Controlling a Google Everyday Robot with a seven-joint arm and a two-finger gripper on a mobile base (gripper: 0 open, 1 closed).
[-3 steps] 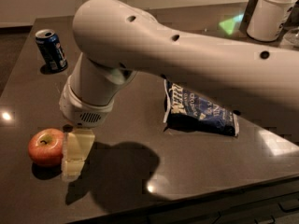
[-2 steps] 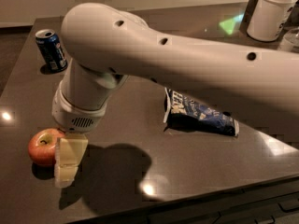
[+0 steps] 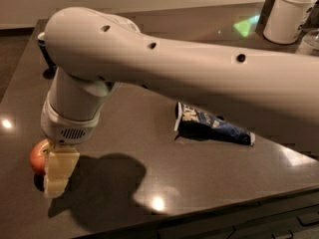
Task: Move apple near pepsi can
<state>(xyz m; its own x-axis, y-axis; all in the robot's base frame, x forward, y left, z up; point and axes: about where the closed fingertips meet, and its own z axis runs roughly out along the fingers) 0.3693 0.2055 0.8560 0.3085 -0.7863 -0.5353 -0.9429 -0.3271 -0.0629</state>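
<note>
Gripper (image 3: pixel 60 171) low against apple (image 3: pixel 38 156), clasp state impossible to tell; off-centre, could shove apple rolling toward table (image 3: pixel 199 183) edge just beyond apple.

White arm (image 3: pixel 209 73) spans from right edge, wrist (image 3: pixel 75 111) bent downward, gripper (image 3: pixel 54 179) pointing down at lower left

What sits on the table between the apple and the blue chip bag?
In the camera view, only the claw, right beside the apple on its bag side; beyond it the tabletop is bare up to the chip bag.
</note>
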